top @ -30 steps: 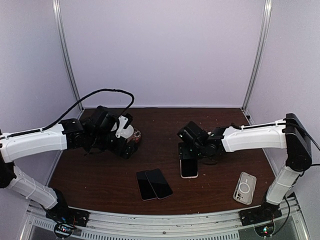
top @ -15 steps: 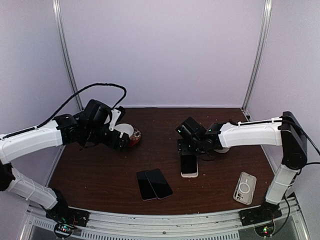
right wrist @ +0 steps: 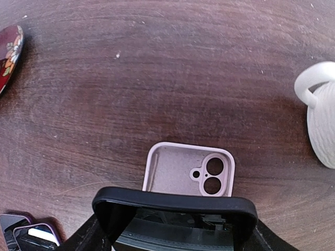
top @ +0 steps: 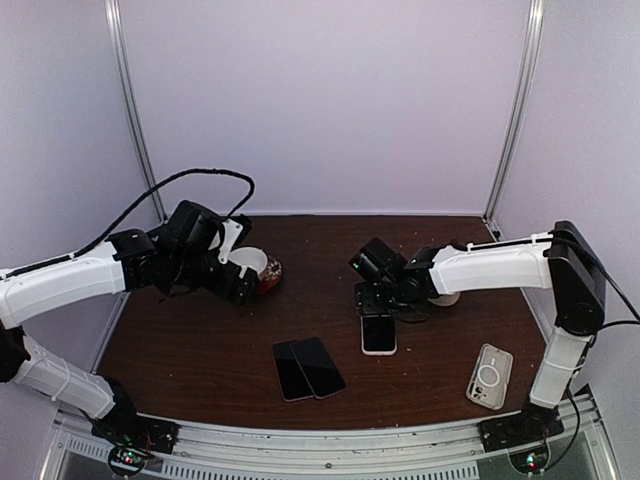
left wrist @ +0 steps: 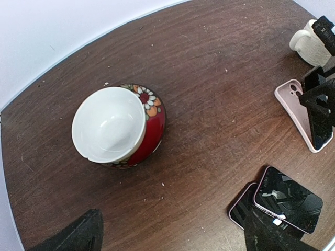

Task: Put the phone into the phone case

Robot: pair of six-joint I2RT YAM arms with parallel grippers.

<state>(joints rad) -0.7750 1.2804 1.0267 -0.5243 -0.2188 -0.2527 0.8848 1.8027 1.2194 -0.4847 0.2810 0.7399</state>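
A pink phone case [right wrist: 175,170] lies open side up on the brown table, its camera holes at the far end. My right gripper [right wrist: 175,230] is shut on a black phone [right wrist: 175,201] and holds its top edge tilted just above the case. In the top view the right gripper [top: 380,300] stands over the far end of the case [top: 378,348], and the phone's near end seems to sit in it. My left gripper [left wrist: 172,238] is open and empty above bare table, near a bowl; it also shows in the top view [top: 238,283].
A white bowl stands on a red flowered dish at the left. Two dark phones [top: 308,368] lie overlapping near the front centre. A clear case [top: 489,376] lies at the front right. A white mug [right wrist: 320,117] stands right of the pink case.
My left arm has drawn back to the left, away from the bowl. My right gripper has shifted slightly left and back with the phone still in it.
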